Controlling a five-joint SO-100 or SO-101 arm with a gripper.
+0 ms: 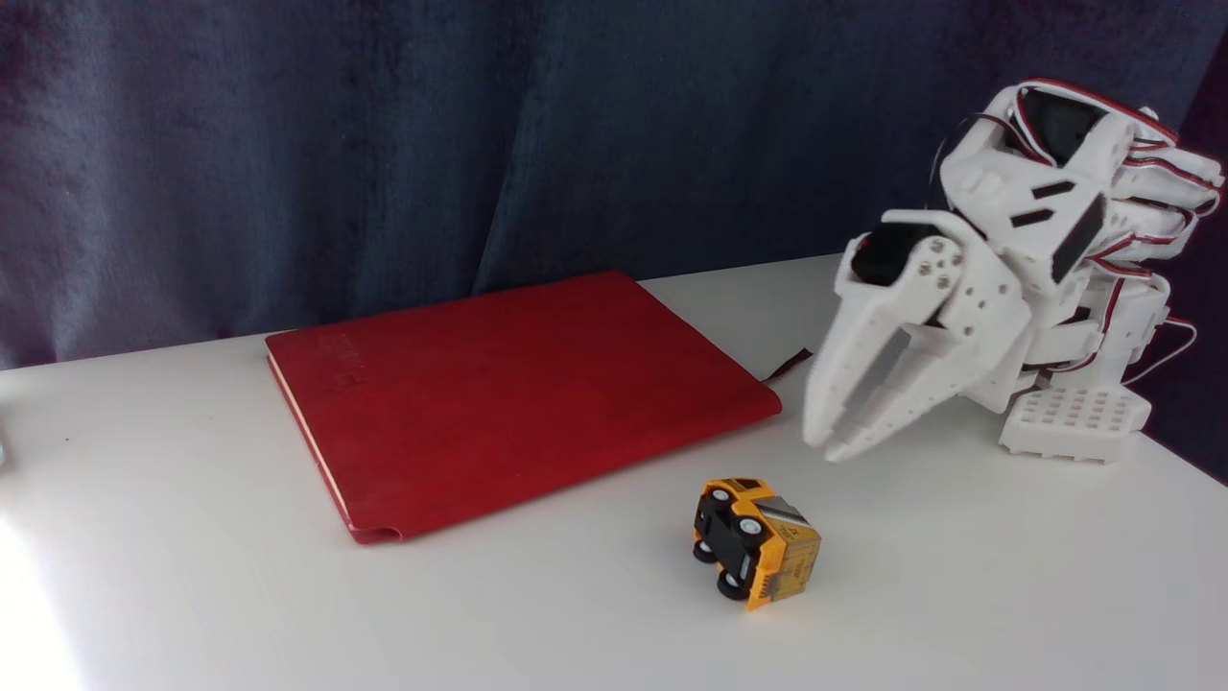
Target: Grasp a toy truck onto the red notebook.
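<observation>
The toy truck [756,542], tipped sideways near the red notebook [508,393], looks light, rigid and slick, so grip its flat sides; the end effector [831,443] hangs empty, nearly closed.

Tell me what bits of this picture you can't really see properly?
- Gripper in the fixed view: motion blur smears its fingertips, though they are clearly all but shut.
- Toy truck: tipped on its side, its far side faces away.
- Red notebook: cover lettering too faint to read.
- Ribbon bookmark: only its tip pokes out beyond the notebook.
- Arm base: partly behind the gripper.
</observation>
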